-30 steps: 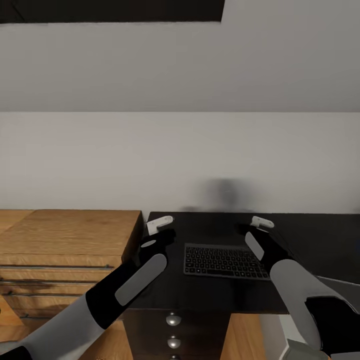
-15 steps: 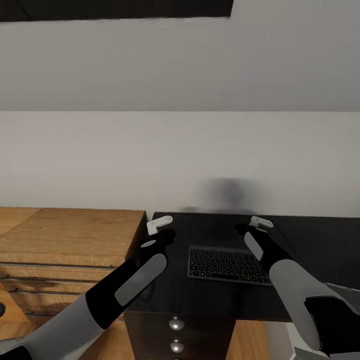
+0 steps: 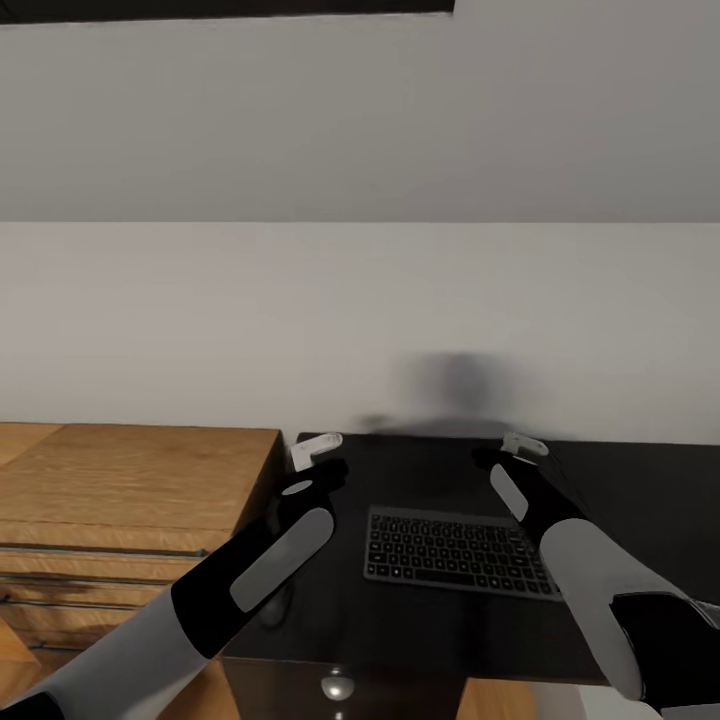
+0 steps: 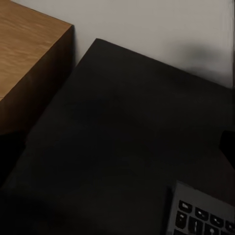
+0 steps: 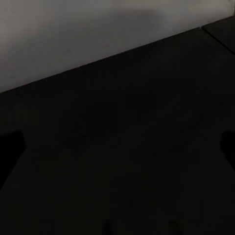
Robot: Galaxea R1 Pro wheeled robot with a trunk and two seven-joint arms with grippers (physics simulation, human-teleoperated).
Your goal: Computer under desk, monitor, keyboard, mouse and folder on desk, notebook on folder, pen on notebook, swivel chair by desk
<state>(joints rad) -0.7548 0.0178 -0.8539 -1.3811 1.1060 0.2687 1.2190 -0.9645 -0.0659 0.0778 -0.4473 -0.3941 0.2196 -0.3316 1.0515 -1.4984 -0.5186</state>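
Observation:
A dark keyboard lies flat on the black desk, towards its front edge. Both my arms reach over the desk. My left gripper hovers over the desk's back left corner, left of the keyboard, and holds nothing. Beyond the keyboard's right end, my right gripper hangs open and empty. In the left wrist view a corner of the keyboard shows on the desk top. The right wrist view looks down on bare desk top, with dark fingertips far apart at the picture's edges.
A wooden chest of drawers stands tight against the desk's left side, also seen as the wooden chest. A plain white wall rises right behind the desk. A round drawer knob shows on the desk's front.
The whole picture has shifted, so the camera has moved: desk and keyboard now sit lower and look closer. Both arms keep the same pose in the picture.

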